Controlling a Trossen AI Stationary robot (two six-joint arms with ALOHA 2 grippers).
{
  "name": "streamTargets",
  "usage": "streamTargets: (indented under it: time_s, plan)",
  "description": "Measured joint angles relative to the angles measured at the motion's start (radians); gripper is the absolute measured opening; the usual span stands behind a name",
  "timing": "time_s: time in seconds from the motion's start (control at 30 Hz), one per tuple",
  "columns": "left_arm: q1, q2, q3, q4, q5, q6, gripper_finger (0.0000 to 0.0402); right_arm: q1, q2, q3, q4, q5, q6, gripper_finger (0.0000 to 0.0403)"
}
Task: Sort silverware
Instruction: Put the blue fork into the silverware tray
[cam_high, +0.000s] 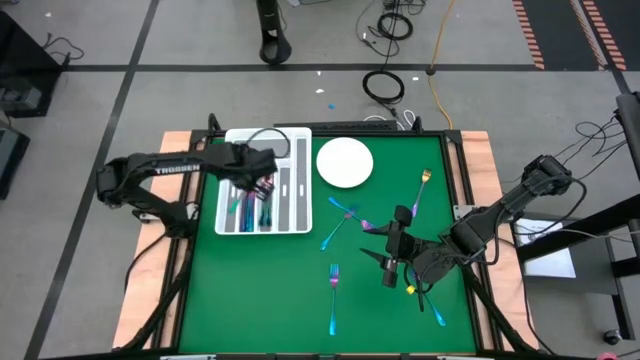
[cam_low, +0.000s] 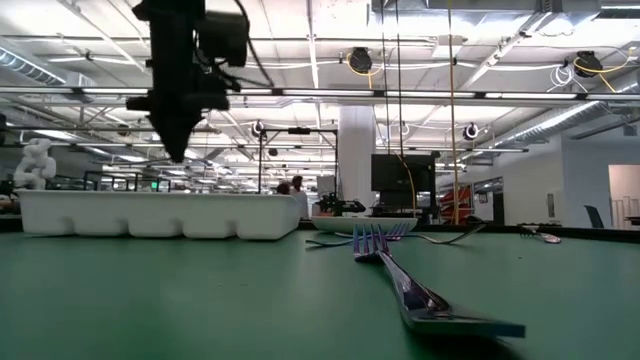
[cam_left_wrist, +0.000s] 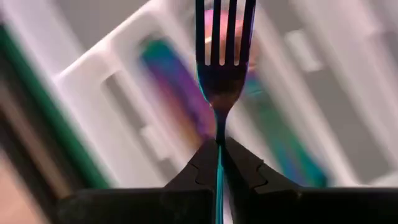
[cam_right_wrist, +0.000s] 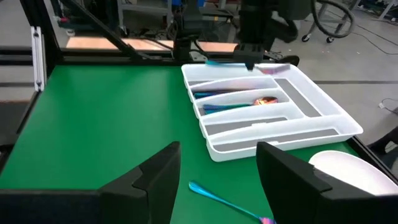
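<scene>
The fork (cam_left_wrist: 219, 74) in my left hand (cam_left_wrist: 219, 149) is gripped by its handle between both fingers, tines pointing away from the wrist. I judge the narrow pinch on the handle keeps the tines free, so the piece can drop lengthwise into a slot. Directly beneath that hand lies the white divided tray (cam_high: 300, 225), and the hand hangs above its slots, clear of the walls. Several pieces of silverware (cam_high: 250, 205) already lie in the slots under the hand, lengthwise.

My right hand (cam_right_wrist: 217, 180) stands unclenched, fingers spread, holding nothing. It sits high over the green bench (cam_high: 280, 290), well apart from the tray. Loose pieces lie scattered around it: a second fork (cam_high: 333, 278) to one side on the bench, a gold-tipped fork (cam_high: 422, 185) beyond it toward the round white plate (cam_high: 345, 162), and a blue handle (cam_right_wrist: 217, 194) just ahead of its fingers. I judge the spread stance is a readiness to take that nearest piece.

Finding: sorting is partly done, with a handful of pieces outstanding on the bench. The fork held over the tray is not yet released; matching slot cannot be confirmed.
</scene>
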Motion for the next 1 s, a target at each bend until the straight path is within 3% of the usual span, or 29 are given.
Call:
streamTargets:
  time_s: [0.23,0.37,0.6,1.0]
  plan:
    - [0.19,-0.005,0.0,-0.132,0.077,-0.013,0.0013,0.0,0.0,0.0,-0.03,0.0,0.0,0.0199]
    - [0.267,-0.005,0.0,-0.121,0.079,-0.086,0.0013,0.0,0.0,0.0,-0.05,0.0,0.0,0.0199]
    - [0.285,-0.005,-0.01,-0.111,0.088,-0.106,0.0013,0.0,0.0,0.0,-0.098,0.0,0.0,0.0199]
    - [0.303,-0.005,-0.158,-0.012,0.111,-0.13,0.0013,-0.005,0.0,0.0,-0.116,0.0,0.0,0.0199]
